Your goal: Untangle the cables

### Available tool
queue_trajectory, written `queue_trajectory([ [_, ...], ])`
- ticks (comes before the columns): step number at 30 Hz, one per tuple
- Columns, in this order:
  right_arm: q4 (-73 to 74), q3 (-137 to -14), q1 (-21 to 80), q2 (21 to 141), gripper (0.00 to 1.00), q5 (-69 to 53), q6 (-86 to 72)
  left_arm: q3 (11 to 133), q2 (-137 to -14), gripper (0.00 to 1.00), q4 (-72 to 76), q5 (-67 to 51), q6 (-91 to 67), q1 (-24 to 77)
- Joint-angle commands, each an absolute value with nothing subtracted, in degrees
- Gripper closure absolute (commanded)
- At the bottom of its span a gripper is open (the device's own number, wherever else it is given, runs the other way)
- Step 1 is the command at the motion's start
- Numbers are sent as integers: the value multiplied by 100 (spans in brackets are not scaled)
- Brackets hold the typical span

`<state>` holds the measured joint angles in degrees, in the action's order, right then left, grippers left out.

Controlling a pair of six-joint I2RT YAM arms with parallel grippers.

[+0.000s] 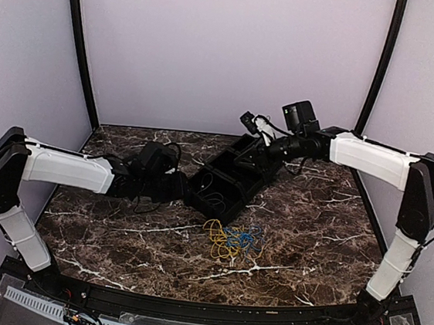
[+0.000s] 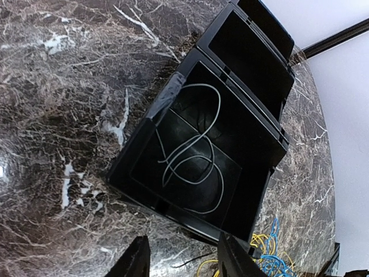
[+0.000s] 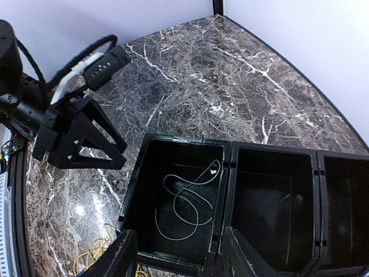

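Observation:
The cables (image 1: 232,240) are a small tangle of yellow and blue wire loops on the marble, just in front of the black three-compartment tray (image 1: 192,179). They also show at the edge of the left wrist view (image 2: 270,258) and of the right wrist view (image 3: 92,254). A thin grey cable (image 3: 187,202) lies loosely coiled in the tray's end compartment (image 2: 190,156). My left gripper (image 1: 177,192) hangs open just outside that end of the tray (image 2: 184,262), nothing between its fingers. My right gripper (image 1: 255,152) is open above the tray (image 3: 179,257), holding nothing.
The tray's other two compartments (image 3: 271,202) look bare and dark. The left gripper (image 3: 115,153) and its wrist camera show beside the tray's end wall (image 3: 130,196). Purple walls and black corner posts (image 1: 81,47) close in the marble table (image 1: 312,219).

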<state>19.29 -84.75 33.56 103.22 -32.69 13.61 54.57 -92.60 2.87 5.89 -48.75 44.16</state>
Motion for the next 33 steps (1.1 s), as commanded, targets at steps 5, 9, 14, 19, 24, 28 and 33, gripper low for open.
queue_trajectory([
  [5, 1831, -7253, 3076, 9330, 47, -2904, 1888, 6011, -9936, 61, 86, 539, -5838, 4499],
  [9, 1940, -7003, 3067, 9061, 47, -2923, 2013, 6445, -10150, 67, -640, 961, -5662, 4425],
  [14, 1829, -6643, 3058, 8710, 48, -2908, 2070, 6743, -10464, 77, -977, 308, -5067, 3763],
  [19, 1777, -6456, 3050, 8510, 48, -2851, 2168, 7404, -11038, 80, -1489, -79, -4088, 3027],
  [24, 1793, -6390, 3053, 8483, 48, -3011, 2279, 8129, -11270, 68, -1208, 112, -2987, 2818],
  [28, 1845, -6338, 3054, 8604, 48, -3490, 2403, 8480, -11296, 63, -1101, -425, -2853, 2817],
  [33, 1925, -6236, 3065, 8896, 53, -3655, 2724, 8052, -10606, 61, -823, -400, -3054, 2876],
])
